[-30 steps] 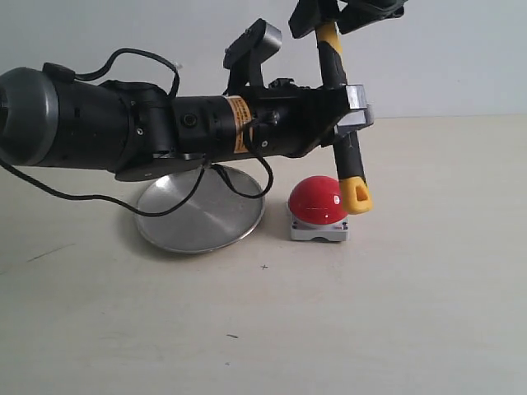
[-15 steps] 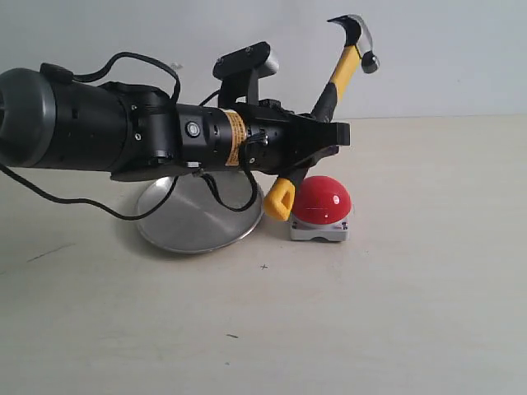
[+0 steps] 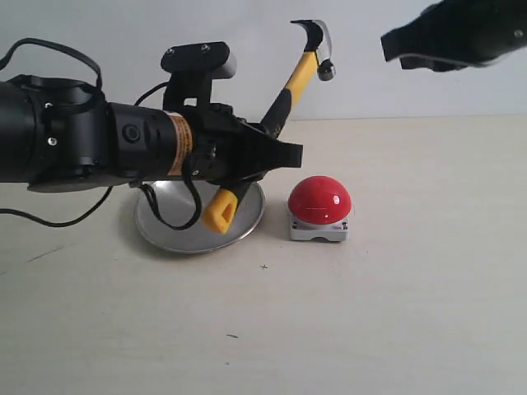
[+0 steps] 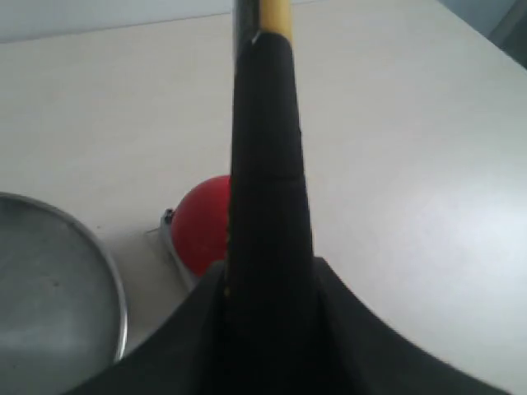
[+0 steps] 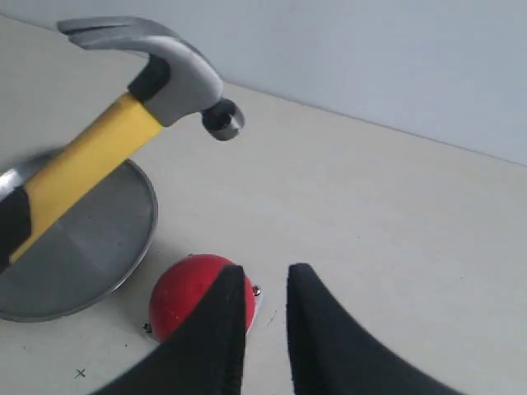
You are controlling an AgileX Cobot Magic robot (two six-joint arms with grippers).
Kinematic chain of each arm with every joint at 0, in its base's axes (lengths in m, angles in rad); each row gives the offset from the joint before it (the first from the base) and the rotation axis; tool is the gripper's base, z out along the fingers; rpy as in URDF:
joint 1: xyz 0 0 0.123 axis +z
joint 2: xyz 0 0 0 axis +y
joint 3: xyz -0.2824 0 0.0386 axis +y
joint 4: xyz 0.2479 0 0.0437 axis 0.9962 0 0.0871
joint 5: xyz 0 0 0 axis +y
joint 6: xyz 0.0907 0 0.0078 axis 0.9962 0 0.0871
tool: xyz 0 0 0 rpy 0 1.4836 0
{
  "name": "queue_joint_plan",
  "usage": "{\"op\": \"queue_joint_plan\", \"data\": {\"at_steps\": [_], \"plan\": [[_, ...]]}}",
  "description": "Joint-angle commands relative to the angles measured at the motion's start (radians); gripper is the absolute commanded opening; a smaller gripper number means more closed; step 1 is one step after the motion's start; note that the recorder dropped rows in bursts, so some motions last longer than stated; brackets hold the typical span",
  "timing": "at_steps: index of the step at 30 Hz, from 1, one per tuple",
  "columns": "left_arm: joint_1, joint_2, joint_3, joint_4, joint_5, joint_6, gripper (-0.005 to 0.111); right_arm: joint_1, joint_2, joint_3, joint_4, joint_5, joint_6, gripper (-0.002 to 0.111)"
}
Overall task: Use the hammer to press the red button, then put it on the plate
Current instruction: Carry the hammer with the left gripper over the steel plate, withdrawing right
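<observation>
My left gripper (image 3: 278,153) is shut on the black grip of the hammer (image 3: 290,86), which it holds tilted in the air. The steel head (image 3: 317,39) points up and to the right. The hammer's yellow end (image 3: 221,211) hangs low over the silver plate (image 3: 185,240). The red button (image 3: 319,200) sits on its grey base just right of the plate, with nothing touching it. High at the upper right, my right gripper (image 3: 403,45) is nearly shut and empty. In the right wrist view the hammer head (image 5: 169,66), plate (image 5: 90,247) and button (image 5: 185,296) lie beyond that gripper (image 5: 265,276).
The pale tabletop (image 3: 370,313) runs wide in front of and to the right of the button. My bulky left arm (image 3: 74,140) with its looping cable spans the left half above the plate. A plain wall stands behind.
My left arm has drawn back to the left with the hammer. The handle has tilted, so its yellow end has swung from beside the button to above the plate. My right gripper left the head.
</observation>
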Motion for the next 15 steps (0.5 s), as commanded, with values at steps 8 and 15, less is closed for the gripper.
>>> {"op": "queue_joint_plan", "data": {"at_steps": [8,15], "plan": [[0.000,-0.053,0.110,0.027,-0.071,0.063,0.000,-0.003,-0.535,0.644,0.183,-0.565,-0.008,0.000],[-0.002,-0.053,0.198,0.042,-0.092,0.077,0.000,-0.003,-0.879,0.864,0.183,-0.614,0.006,0.000]]}}
